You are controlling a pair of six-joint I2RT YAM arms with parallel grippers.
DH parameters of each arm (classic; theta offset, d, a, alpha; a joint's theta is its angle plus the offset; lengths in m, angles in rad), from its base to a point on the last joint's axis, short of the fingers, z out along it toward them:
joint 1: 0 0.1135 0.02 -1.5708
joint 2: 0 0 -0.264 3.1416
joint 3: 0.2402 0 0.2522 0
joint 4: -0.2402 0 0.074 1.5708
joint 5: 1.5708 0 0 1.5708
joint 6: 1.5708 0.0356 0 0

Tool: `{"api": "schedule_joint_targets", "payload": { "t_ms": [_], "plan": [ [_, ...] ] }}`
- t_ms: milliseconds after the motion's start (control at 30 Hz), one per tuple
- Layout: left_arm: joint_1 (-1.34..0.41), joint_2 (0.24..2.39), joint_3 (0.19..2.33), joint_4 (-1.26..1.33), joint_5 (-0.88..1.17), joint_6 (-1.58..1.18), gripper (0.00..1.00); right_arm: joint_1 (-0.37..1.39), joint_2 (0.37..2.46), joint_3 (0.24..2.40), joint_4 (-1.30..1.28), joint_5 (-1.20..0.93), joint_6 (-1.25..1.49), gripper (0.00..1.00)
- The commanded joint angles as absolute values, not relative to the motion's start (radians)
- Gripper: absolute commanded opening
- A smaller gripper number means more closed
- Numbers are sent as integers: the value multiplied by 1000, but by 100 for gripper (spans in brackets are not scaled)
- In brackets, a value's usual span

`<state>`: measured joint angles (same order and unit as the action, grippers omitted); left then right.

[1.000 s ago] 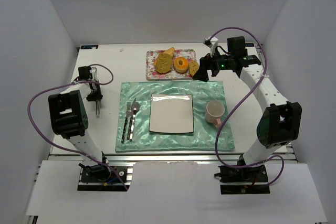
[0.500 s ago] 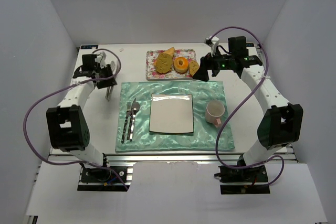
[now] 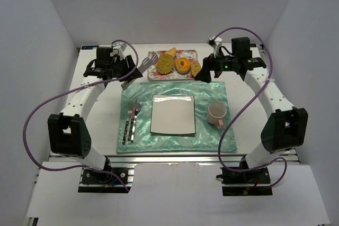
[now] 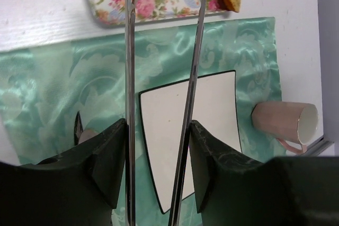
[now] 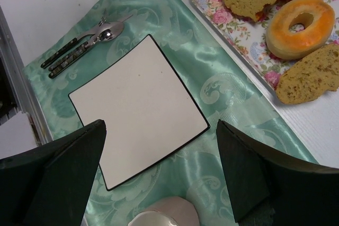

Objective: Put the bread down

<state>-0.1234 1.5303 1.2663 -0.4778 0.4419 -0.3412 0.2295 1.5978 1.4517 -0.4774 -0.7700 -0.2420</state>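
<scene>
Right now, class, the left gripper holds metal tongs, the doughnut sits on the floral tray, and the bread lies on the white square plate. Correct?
No. The bread is on the floral tray next to the doughnut, not on the white square plate, which is bare; the top external view shows this. The left gripper does hold the metal tongs.

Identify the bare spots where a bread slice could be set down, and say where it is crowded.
The square plate is bare, bordered by cutlery on its left and the pink mug on its right. The mat strip between plate and floral tray is free. The tray itself is crowded with the bread, a ring doughnut and smaller pieces.
</scene>
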Motion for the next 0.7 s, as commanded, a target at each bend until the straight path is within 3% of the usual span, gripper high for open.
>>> {"api": "schedule_joint_targets", "payload": {
  "t_ms": [0, 333, 667],
  "plan": [
    [-172, 1580, 1370, -437, 465, -289, 58, 221, 1543, 1430, -445, -795, -233, 90],
    [-235, 1902, 1741, -560, 319, -91, 59, 206, 1508, 1397, -442, -792, -235, 89],
    [-236, 1922, 1738, -514, 232, -38, 60, 192, 1509, 1382, -436, -792, -230, 89]
  ]
}}
